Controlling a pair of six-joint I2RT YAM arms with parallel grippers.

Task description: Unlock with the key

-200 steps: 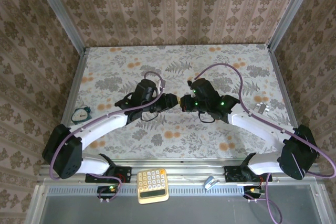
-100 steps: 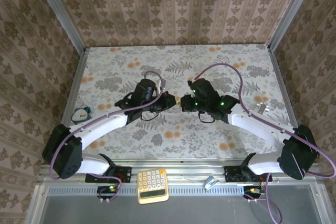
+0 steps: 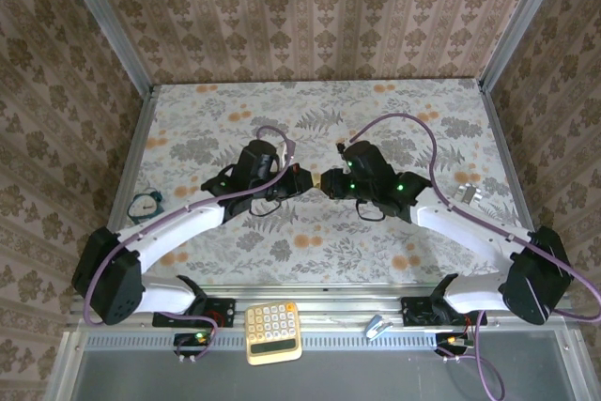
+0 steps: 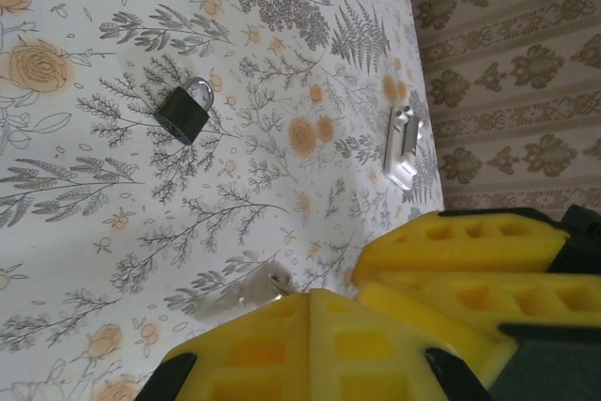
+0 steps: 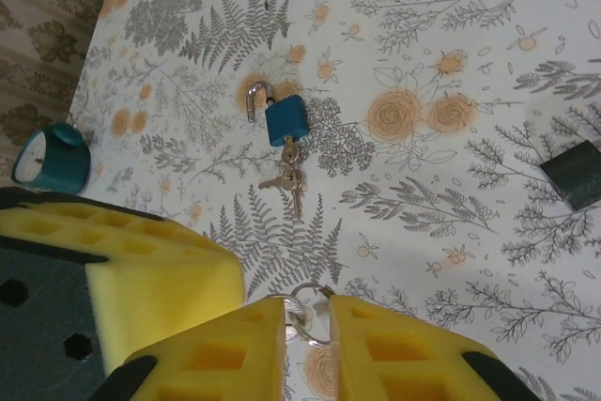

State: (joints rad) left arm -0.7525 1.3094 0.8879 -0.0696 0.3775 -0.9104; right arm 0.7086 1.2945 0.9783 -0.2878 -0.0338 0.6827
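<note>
Floral-print tabletop [image 3: 376, 119], patterned wallpaper on the walls, both arms meeting mid-table. Landmark is the dark squarish padlock with a metal shackle [image 4: 183, 112], lying flat on the cloth. The small metal key [image 4: 242, 292] is off the table, up in the air near that padlock and to one side of it, pinched in the left gripper [image 4: 310, 300]. The yellow foam pads are closed seam to seam, with the key's silvery end poking out. Its thin wire ring [image 5: 306, 287] sits in the slit between the pads of the right gripper [image 5: 307, 312]. Those pads are parted by a narrow gap, and I can't tell whether they touch the ring. Key looks: tiny, pale bright metal, flat and thin; the head is buried in foam, so I can't confirm its colour or shape. Handling, my read: near weightless, rigid, smooth metal on soft foam, so it can pivot or creep in the pinch under side load. Best hold is across the flat head, blade sticking out straight and free. The ring is a poor grip point because it swivels and could snag. Go easy on torque, as a thin blade probably bends before the lock gives. A small blue padlock with a metal shackle [image 5: 285, 121] lies well apart from the dark padlock, with its own bunch of keys [image 5: 292, 178] hanging from its base.
</note>
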